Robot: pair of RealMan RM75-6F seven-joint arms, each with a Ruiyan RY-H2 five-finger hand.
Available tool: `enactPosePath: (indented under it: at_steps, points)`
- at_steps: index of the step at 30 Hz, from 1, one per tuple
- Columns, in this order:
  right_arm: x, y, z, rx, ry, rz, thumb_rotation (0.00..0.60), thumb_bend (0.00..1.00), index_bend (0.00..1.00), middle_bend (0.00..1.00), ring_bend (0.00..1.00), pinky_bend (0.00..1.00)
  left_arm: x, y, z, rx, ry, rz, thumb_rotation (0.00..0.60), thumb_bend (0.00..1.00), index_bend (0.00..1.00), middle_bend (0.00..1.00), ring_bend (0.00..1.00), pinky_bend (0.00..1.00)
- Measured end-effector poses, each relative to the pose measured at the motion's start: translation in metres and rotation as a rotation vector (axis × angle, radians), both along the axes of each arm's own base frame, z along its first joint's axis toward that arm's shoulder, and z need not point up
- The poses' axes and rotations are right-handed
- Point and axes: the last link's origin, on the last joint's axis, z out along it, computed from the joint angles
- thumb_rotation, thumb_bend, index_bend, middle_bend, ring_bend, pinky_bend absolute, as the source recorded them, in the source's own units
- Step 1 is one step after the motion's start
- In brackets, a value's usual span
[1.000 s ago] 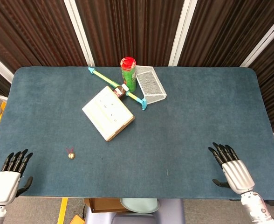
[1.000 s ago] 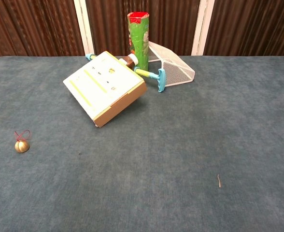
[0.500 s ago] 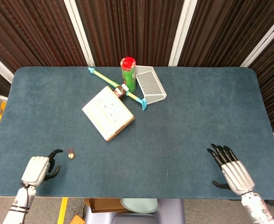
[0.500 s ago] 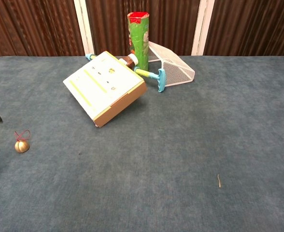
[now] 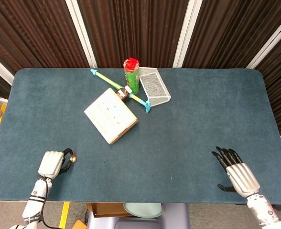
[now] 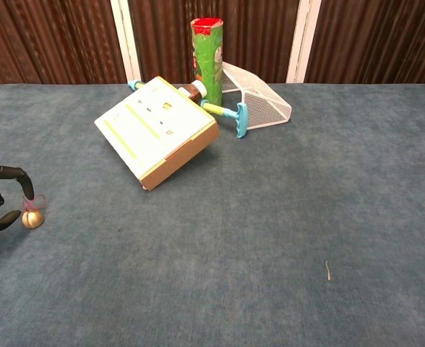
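Since a moment ago the left hand (image 5: 52, 163) has slid in along the near edge of the blue felt-covered surface (image 5: 202, 119) and now has its dark fingertips (image 6: 17, 176) curled around the small round brass bell with a red loop (image 6: 32, 217), seemingly touching it; whether it truly grips I cannot tell. Well beyond that hand lie a flat cardboard box with a white printed lid (image 5: 111, 115), a green cylindrical tube with a red cap (image 5: 131, 75) and a white wire-mesh basket (image 5: 154, 86). Far across, the right hand (image 5: 236, 170) rests with fingers spread, holding nothing.
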Motion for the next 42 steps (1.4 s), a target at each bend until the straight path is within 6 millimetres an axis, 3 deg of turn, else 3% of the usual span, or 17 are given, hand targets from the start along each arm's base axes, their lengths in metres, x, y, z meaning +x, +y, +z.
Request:
enactPosePath:
  at_steps: [9, 21, 42]
  points:
    - [0.001, 0.0, 0.001, -0.02, -0.006, -0.006, 0.6, 0.18, 0.0, 0.0, 0.0, 0.0, -0.003, 0.004, -0.007, 0.03, 0.014, -0.023, 0.6, 0.43, 0.5, 1.0, 1.0, 1.0]
    - [0.0, -0.001, 0.003, -0.034, -0.014, -0.013, 0.6, 0.18, 0.0, 0.0, 0.0, 0.0, -0.001, 0.004, -0.015, 0.025, 0.021, -0.026, 0.6, 0.43, 0.5, 1.0, 1.0, 1.0]
    - [0.001, -0.001, 0.002, -0.041, -0.017, -0.014, 0.6, 0.18, 0.0, 0.0, 0.0, 0.0, -0.006, 0.004, -0.014, 0.022, 0.02, -0.022, 0.6, 0.42, 0.58, 1.0, 1.0, 1.0]
